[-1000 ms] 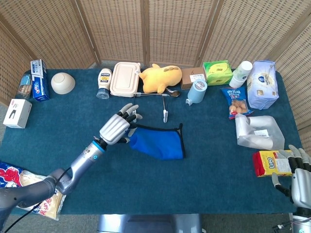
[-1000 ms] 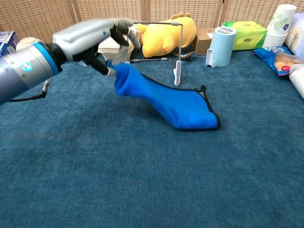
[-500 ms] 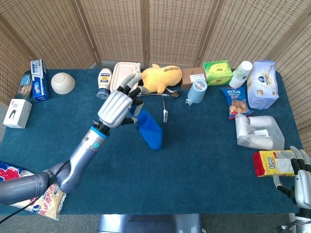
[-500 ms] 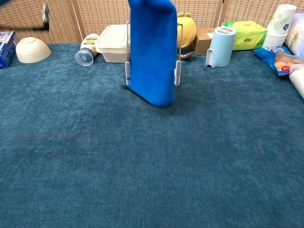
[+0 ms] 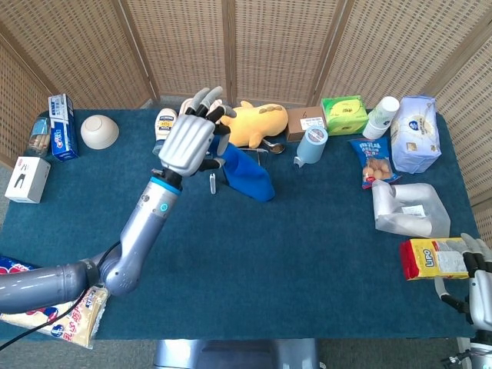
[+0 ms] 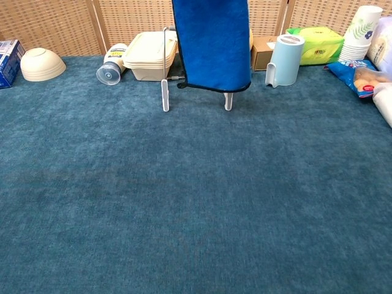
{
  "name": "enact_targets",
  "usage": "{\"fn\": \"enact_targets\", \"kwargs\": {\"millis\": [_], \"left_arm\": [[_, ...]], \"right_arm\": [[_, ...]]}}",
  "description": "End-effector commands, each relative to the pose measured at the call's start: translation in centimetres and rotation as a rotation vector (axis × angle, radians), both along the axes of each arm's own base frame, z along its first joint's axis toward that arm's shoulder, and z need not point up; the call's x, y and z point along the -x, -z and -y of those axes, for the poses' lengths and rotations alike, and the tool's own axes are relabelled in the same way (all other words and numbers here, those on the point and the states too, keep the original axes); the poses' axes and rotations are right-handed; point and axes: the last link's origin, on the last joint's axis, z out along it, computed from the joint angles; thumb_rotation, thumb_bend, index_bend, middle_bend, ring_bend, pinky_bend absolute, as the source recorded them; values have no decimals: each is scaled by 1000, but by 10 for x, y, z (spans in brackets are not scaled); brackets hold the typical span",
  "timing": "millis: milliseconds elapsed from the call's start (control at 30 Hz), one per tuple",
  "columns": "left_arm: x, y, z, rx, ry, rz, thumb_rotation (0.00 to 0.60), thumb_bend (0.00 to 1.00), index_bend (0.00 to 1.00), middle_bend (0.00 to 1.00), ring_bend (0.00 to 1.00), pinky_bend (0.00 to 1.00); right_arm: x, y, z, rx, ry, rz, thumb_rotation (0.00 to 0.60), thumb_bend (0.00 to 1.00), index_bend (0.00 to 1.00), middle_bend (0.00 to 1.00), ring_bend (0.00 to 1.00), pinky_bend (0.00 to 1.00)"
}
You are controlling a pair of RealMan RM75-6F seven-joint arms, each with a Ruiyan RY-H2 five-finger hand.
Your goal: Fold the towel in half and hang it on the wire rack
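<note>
One of my hands, the left (image 5: 187,143), is raised high over the back of the table, gripping the top of the folded blue cloth towel (image 6: 212,43). It hangs in front of the thin wire rack (image 6: 165,92). My right hand (image 5: 478,287) rests empty, fingers apart, beside a yellow snack box (image 5: 431,258).

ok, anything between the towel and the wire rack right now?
Nothing visible. The left hand holds the blue towel up above the table, hanging in front of the wire rack in the chest view. The plush toy and lidded container sit behind the rack, not between.
</note>
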Motion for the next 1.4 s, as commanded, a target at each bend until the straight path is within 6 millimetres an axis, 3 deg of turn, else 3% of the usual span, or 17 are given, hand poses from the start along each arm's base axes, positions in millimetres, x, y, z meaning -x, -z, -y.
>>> {"fn": "enact_targets", "kwargs": {"millis": [33, 367, 800, 1400], "left_arm": [[-8, 7, -13, -5, -18, 6, 600, 506, 773, 325, 57, 0], [-19, 22, -48, -35, -73, -12, 600, 507, 773, 324, 57, 0], [-26, 38, -79, -77, -120, -44, 600, 505, 772, 323, 57, 0], [-11, 63, -111, -112, -207, -109, 600, 498, 758, 314, 56, 0]], "right_arm": [[1, -1, -1, 4, 10, -3, 600, 348, 211, 110, 0, 0], [3, -5, -6, 14, 38, -17, 600, 347, 207, 110, 0, 0], [1, -6, -10, 22, 60, -30, 600, 347, 202, 110, 0, 0], [-2, -13, -15, 41, 80, -53, 600, 347, 201, 110, 0, 0]]}}
